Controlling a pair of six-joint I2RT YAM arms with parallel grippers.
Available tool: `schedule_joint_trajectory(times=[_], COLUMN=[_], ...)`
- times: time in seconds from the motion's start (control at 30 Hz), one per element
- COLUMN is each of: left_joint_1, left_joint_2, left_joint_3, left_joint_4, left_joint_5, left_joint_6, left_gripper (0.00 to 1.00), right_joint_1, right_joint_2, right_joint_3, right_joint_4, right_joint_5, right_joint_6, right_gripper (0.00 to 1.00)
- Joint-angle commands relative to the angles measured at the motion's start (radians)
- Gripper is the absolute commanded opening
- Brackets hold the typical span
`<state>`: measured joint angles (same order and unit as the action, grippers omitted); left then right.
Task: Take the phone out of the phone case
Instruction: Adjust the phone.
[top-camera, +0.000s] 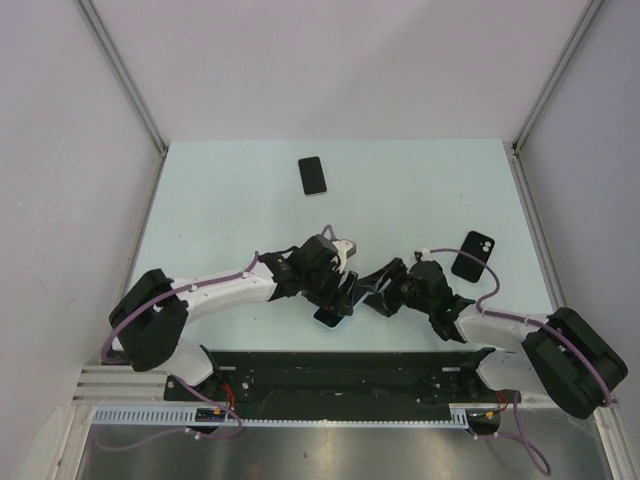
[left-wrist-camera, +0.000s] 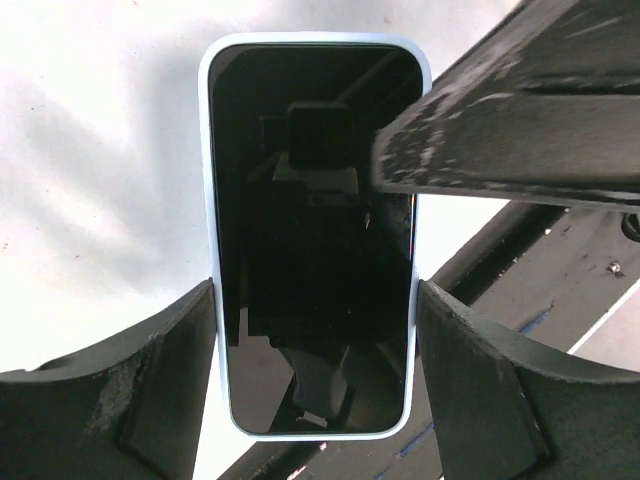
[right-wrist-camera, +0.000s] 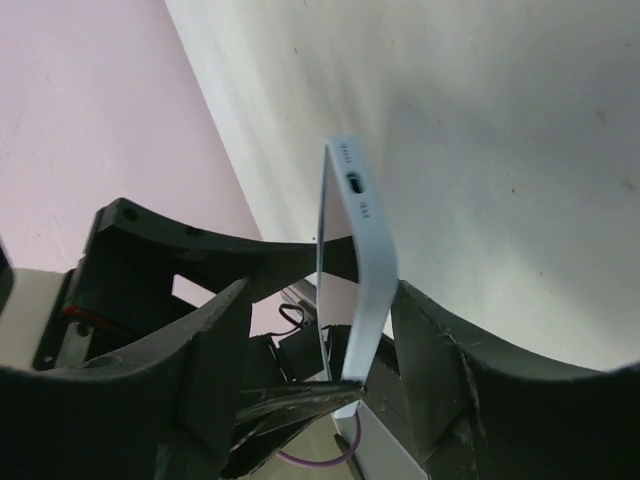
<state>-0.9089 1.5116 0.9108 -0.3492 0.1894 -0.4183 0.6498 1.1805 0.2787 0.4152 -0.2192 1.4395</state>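
1. Left gripper (left-wrist-camera: 315, 292) is clamped on the phone (left-wrist-camera: 300, 230), its two fingers pressing the long edges of the pale phone case (left-wrist-camera: 207, 150) at the screen's 3 and 9 o'clock.
2. Seated in its case, the phone faces the left wrist camera with its screen. It hangs between both arms near the 6 o'clock edge of the table (top-camera: 220, 200).
3. Around the phone's thickness the right gripper (right-wrist-camera: 320, 288) stands with its jaws apart. One finger (right-wrist-camera: 430, 340) lies against the case's back, and the other is clear of the screen side, with a gap showing.
4. From the left wrist, a right finger (left-wrist-camera: 500, 130) crosses the screen's 2 o'clock corner.
5. Flat on the table, a black handset (top-camera: 313, 176) lies at 12 o'clock, and a dark slab with camera lenses (top-camera: 472, 256) lies at 3 o'clock, near the right arm.
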Motion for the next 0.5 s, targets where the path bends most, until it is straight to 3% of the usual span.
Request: schedule_joint_trajectory(times=[0.0, 0.13, 0.17, 0.2, 0.23, 0.3, 0.33, 0.47], left_joint_1=[0.024, 0.036, 0.038, 0.039, 0.038, 0.048, 0.054, 0.178], left_joint_2=[-0.093, -0.116, -0.119, -0.122, -0.126, -0.14, -0.149, -0.258], left_joint_3=[0.031, 0.045, 0.048, 0.049, 0.053, 0.057, 0.059, 0.03], left_joint_4=[0.069, 0.065, 0.064, 0.064, 0.062, 0.049, 0.044, 0.03], left_joint_5=[0.065, 0.09, 0.097, 0.11, 0.117, 0.122, 0.119, 0.183], left_joint_6=[-0.017, -0.017, -0.017, -0.017, -0.016, -0.019, -0.022, -0.043], left_gripper=[0.56, 0.56, 0.57, 0.57, 0.65, 0.82, 0.96, 1.0], right_joint_1=[0.013, 0.021, 0.019, 0.017, 0.013, -0.009, -0.016, -0.077], right_joint_2=[0.079, 0.159, 0.186, 0.197, 0.203, 0.217, 0.208, 0.121], right_joint_3=[0.027, 0.059, 0.066, 0.071, 0.082, 0.086, 0.086, 0.102], right_joint_4=[0.175, 0.253, 0.281, 0.295, 0.307, 0.338, 0.344, 0.315], right_joint_5=[-0.051, -0.088, -0.094, -0.109, -0.12, -0.149, -0.149, -0.155], right_joint_6=[0.035, 0.029, 0.027, 0.025, 0.025, 0.018, 0.006, -0.1], right_gripper=[0.61, 0.41, 0.23, 0.11, 0.0, 0.0, 0.0, 0.0])
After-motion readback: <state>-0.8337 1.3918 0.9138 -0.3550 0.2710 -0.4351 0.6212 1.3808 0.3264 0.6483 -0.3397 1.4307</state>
